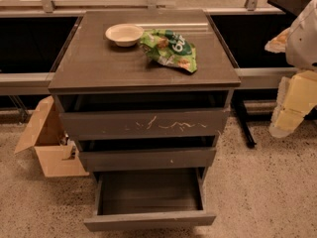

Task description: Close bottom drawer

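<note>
The bottom drawer of a dark grey-brown cabinet is pulled far out towards me. Its plain flat front is lowest in the view, and its shallow dark box is empty. Above it, the middle drawer and the scratched top drawer each stand slightly out. My gripper hangs at the right edge of the view as a pale yellowish part below the white arm. It is well to the right of the cabinet, above the floor, and touches nothing.
A white bowl and a green snack bag lie on the cabinet top. An open cardboard box stands on the floor to the left. A black table leg stands just right of the cabinet. The floor is speckled.
</note>
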### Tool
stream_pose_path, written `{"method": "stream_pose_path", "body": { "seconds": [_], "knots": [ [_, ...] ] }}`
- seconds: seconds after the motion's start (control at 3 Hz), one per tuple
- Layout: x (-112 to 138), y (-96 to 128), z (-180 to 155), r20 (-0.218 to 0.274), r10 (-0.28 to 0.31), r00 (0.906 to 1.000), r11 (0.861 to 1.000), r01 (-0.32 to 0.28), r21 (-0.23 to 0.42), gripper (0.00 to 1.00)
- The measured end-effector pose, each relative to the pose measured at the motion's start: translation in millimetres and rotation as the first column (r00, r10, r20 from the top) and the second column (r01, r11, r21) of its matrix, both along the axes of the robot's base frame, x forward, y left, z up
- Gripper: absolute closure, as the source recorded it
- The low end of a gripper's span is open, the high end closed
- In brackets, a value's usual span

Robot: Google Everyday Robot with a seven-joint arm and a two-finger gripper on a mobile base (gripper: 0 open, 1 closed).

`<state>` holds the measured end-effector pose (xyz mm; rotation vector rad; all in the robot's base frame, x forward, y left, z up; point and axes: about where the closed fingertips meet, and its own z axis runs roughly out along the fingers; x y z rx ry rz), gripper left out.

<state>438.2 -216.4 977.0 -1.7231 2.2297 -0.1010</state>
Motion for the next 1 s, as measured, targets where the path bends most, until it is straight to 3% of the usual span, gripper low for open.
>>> {"method": "stream_pose_path", "body": {
  "seconds": [0.67,1.0],
  "knots": [
    [-1,-2,-10,0.014,0.011,0.9998,1.0,-0.011,0.018,0.0],
    [-4,-3,-34,0.0,0.044,0.999,0.998,-0.044,0.054,0.0]
  ]
}}
